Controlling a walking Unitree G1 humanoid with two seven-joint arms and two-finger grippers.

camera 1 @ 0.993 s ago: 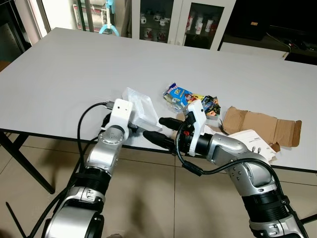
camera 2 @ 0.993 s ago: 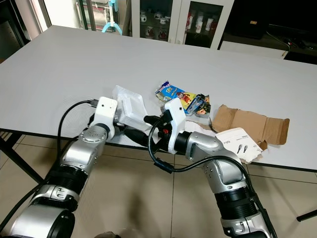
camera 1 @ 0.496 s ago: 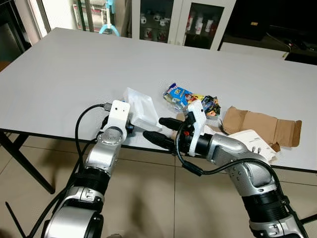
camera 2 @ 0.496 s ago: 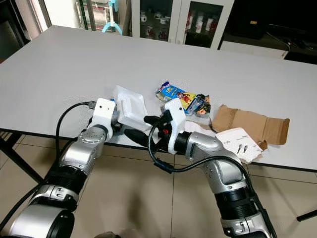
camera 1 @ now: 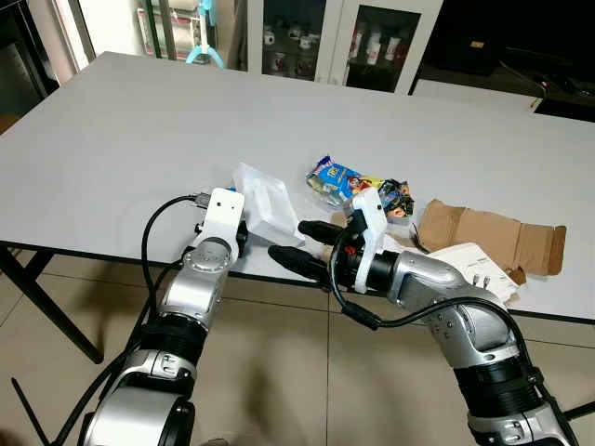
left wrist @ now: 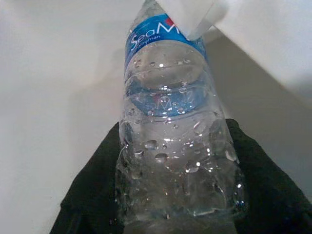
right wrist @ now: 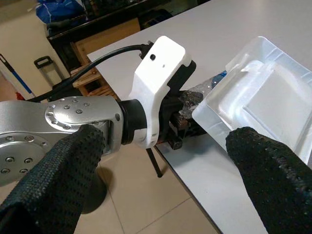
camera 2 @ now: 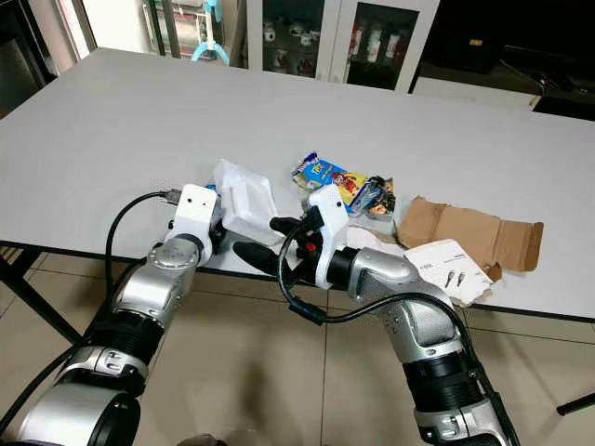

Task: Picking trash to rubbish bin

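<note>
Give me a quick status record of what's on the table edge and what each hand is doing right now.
left hand: at the near table edge, closed around a clear water bottle with a blue label
right hand: open, held just off the table edge beside the left, holding nothing
plastic tray: clear, tilted, resting over the bottle's far end
snack wrappers: colourful, on the table beyond the right hand
cardboard: flattened, on the table to the right
white paper: at the table edge by the cardboard

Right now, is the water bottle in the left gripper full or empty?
Nearly empty, as far as shows: the water bottle is clear right through, with only droplets clinging inside. The left gripper clamps its crumpled body.
</note>
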